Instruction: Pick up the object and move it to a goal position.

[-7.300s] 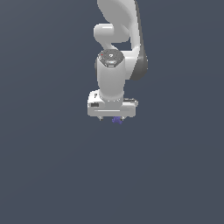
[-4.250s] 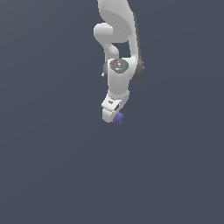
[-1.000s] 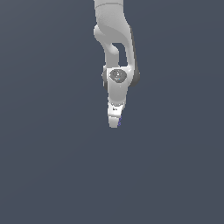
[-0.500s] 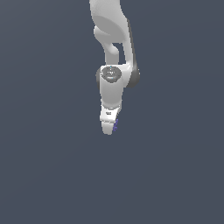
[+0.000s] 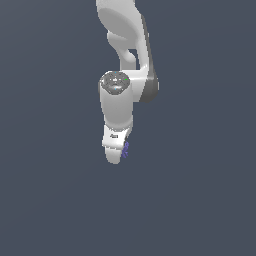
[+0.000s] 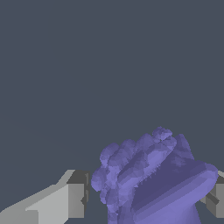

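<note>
- The gripper point(image 5: 119, 154) points down from the white arm point(image 5: 122, 60); its fingers point(image 6: 72, 199) are clamped on the object point(image 6: 148, 175)
- The lumpy purple-blue object sits between the fingers, peeking out at the gripper's tip

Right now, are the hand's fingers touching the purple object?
Yes. In the wrist view the purple object sits between the fingers.
</note>
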### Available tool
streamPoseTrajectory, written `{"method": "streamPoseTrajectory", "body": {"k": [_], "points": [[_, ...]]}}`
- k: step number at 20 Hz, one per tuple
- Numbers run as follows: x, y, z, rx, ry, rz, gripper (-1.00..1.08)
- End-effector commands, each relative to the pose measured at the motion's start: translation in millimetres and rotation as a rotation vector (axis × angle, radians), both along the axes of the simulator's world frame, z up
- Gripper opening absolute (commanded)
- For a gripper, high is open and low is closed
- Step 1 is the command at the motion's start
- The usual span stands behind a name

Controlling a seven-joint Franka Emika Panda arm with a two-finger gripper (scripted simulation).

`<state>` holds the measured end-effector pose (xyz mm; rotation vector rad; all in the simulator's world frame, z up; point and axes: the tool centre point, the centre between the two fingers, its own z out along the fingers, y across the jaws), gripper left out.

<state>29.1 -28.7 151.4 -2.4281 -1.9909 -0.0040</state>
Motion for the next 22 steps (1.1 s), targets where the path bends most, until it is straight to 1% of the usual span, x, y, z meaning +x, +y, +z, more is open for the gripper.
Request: {"method": "streamPoseTrajectory", "body": {"k": [1,13,17,22], "points": [[13,-6,10,0.000,0.001,0.000,-1.00],[68,-29,48,-0.001,0.001,0.000,-1.00],[83,-35,58,-0.002,0.001,0.000,-1.00],[96,-41,66,-0.003,0.001,0.000,-1.00]]}}
